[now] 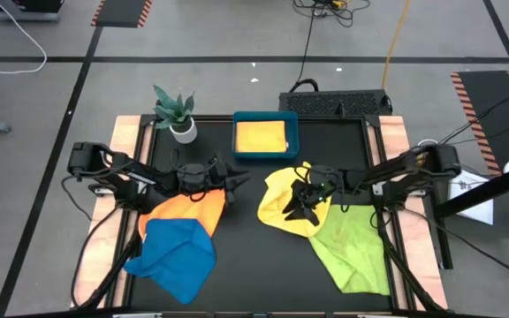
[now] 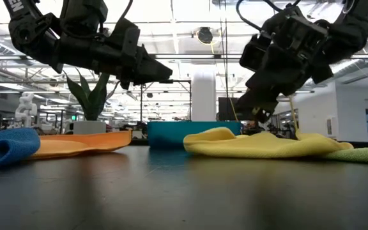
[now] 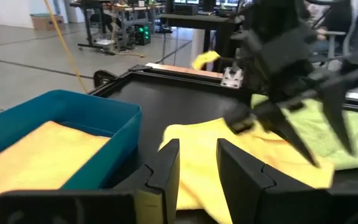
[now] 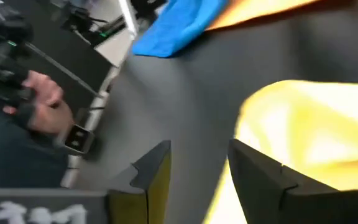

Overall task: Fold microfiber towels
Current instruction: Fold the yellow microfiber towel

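A yellow towel (image 1: 283, 203) lies crumpled at the table's middle, its right part overlapping a lime green towel (image 1: 353, 246). My right gripper (image 1: 300, 200) hangs open just above the yellow towel (image 4: 316, 130), fingers pointing down and left; in the low view (image 2: 260, 115) it stands a little clear of the cloth (image 2: 260, 142). My left gripper (image 1: 239, 181) is open and empty, raised above the table (image 2: 163, 73), pointing toward the yellow towel (image 3: 210, 155). An orange towel (image 1: 191, 207) lies under the left arm, with a blue towel (image 1: 175, 252) overlapping its near part.
A teal tray (image 1: 237, 132) at the far middle holds a folded yellow towel (image 1: 262, 136). A potted plant (image 1: 175, 113) stands at the far left. A person's hand (image 4: 42, 106) shows beyond the table edge in the right wrist view.
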Controlling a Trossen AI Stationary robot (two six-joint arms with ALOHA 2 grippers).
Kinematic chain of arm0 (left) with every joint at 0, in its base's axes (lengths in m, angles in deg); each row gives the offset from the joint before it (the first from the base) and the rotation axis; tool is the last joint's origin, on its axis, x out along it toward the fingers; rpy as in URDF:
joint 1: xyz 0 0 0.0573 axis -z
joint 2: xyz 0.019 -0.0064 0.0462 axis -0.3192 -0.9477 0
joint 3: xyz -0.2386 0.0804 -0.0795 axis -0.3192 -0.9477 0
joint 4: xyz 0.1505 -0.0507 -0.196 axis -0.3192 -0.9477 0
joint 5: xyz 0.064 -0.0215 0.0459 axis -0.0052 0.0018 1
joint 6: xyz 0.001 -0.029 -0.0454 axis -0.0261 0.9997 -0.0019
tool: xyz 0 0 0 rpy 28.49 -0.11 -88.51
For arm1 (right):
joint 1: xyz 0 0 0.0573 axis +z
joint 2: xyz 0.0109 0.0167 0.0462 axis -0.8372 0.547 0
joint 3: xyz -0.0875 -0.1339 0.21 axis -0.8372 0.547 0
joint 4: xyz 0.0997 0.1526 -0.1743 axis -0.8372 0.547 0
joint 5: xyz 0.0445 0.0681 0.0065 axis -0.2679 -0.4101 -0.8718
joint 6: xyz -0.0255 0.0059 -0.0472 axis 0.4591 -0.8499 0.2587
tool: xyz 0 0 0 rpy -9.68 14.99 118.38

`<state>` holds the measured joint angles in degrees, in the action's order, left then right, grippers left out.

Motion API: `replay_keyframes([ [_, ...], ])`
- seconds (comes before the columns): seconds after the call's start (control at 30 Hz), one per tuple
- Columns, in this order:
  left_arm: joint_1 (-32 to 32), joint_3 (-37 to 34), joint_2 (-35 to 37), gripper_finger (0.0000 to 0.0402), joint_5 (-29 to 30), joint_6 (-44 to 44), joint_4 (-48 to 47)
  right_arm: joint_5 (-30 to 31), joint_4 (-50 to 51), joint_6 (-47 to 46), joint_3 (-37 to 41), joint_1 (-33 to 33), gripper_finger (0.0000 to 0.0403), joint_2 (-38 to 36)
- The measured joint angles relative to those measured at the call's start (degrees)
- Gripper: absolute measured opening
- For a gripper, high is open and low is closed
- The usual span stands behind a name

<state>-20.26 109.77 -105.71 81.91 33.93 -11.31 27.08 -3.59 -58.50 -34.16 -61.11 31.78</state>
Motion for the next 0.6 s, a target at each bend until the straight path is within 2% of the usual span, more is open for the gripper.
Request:
replay_keyframes([
  [0.1,0.62,0.00,0.00,0.0106,-1.24,0.35,-0.05,8.45,9.87,9.94,0.00,-1.48,0.0150,-5.60],
  [0.2,1.76,0.00,0.00,0.0106,-1.50,0.22,-0.10,24.13,20.40,22.24,-0.02,-1.66,0.0144,-10.54],
  [0.27,2.61,0.00,0.00,0.0106,-1.50,-0.44,-0.10,31.00,25.44,26.14,0.00,-1.66,0.0143,-11.72],
  [0.33,3.32,0.00,0.00,0.0106,-1.50,-0.73,-0.10,32.46,27.45,27.11,0.02,-1.67,0.0144,-11.65],
  [0.5,4.87,0.00,0.00,0.0106,-1.50,-1.89,-0.08,31.34,26.09,30.66,0.04,0.56,0.0156,-6.67],
  [0.6,5.36,0.00,0.00,0.0106,-1.39,-2.60,-0.07,35.67,22.42,32.89,0.02,1.78,0.0164,-2.70],
])
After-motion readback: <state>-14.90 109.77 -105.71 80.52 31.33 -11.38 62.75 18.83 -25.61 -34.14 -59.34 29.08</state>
